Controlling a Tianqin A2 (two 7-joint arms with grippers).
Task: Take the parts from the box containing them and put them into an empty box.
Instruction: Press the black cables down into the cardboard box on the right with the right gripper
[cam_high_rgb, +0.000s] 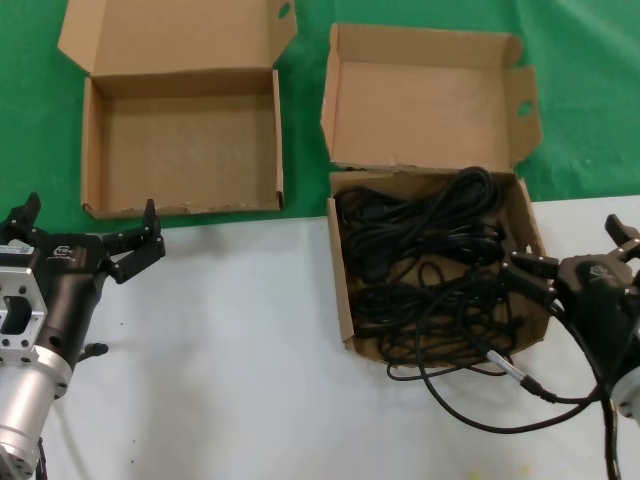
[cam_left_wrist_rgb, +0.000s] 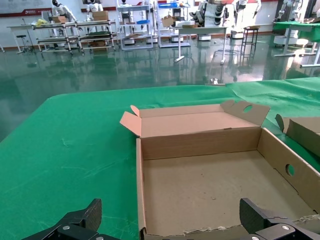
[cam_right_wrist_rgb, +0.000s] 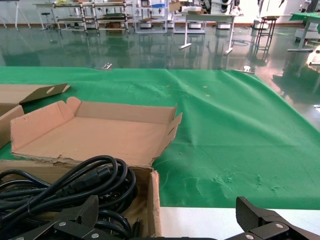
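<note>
Beside the right gripper (cam_high_rgb: 568, 262), spread wide and empty: squarish brown cardboard box (cam_high_rgb: 524, 225) of tangled black cables (cam_high_rgb: 430, 270).
Left gripper (cam_high_rgb: 88, 228), equally open and empty, faces the wider shallow cardboard box (cam_high_rgb: 94, 160) just ahead.

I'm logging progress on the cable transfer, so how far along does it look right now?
Nothing is moved yet: the empty box holds nothing, and the black cables fill the box containing them, one lead trailing over its front edge onto the table. In hand: nothing. The right gripper is open at that box's right edge; the left gripper is open near the empty box. All transfers remain.
</note>
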